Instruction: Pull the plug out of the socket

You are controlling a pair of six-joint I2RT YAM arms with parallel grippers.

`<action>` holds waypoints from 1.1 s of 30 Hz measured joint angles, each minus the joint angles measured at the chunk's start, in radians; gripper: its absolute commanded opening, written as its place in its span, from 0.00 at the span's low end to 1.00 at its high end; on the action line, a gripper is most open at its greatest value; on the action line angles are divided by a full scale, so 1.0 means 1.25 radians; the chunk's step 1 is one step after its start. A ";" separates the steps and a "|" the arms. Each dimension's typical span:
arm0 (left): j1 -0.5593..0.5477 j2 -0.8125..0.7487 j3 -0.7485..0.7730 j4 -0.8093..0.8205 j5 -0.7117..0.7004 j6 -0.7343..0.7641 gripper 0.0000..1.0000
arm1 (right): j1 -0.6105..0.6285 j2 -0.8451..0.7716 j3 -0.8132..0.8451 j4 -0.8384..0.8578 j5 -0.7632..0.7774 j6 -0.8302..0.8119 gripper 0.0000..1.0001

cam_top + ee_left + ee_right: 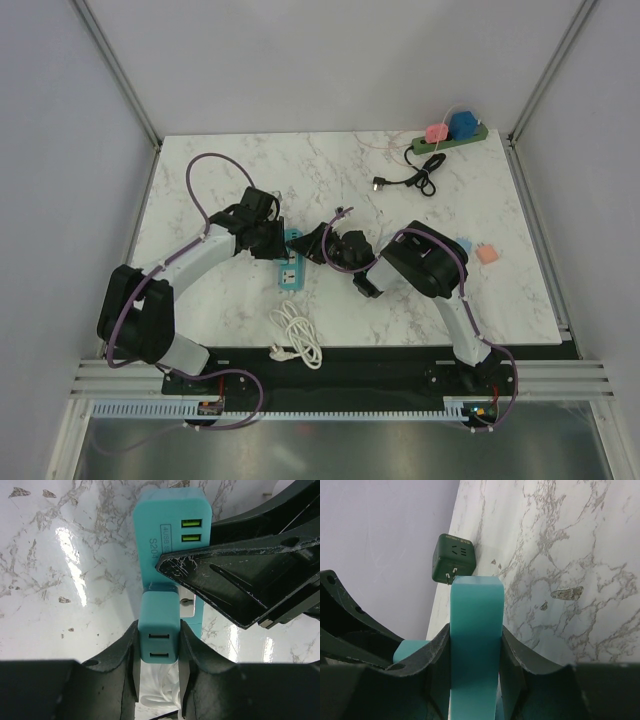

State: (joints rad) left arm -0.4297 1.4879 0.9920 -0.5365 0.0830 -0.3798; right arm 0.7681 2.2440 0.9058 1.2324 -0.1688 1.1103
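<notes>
Apparently one plug [158,614], one socket [172,510], two claws [158,639] [475,632]

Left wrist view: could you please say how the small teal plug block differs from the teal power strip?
The small teal plug block is narrower than the teal power strip. The block's two USB slots are dark; the strip's two are bright green. The left hand grips the block's sides; the right hand clamps the strip. Both are teal, rounded plastic.
</notes>
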 measured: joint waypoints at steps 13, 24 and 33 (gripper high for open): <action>0.000 -0.048 0.000 -0.023 -0.009 -0.002 0.02 | 0.000 0.000 0.016 -0.029 -0.005 0.000 0.00; 0.000 -0.109 0.006 -0.023 0.004 -0.019 0.02 | 0.001 -0.005 0.022 -0.055 -0.002 0.000 0.00; 0.000 -0.179 0.005 -0.024 0.012 -0.020 0.02 | 0.001 -0.007 0.022 -0.059 0.001 0.000 0.00</action>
State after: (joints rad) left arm -0.4297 1.2644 0.9985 -0.5671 0.0975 -0.4049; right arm 0.7696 2.2356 0.9333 1.1587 -0.1680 1.1103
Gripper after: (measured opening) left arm 0.350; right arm 0.429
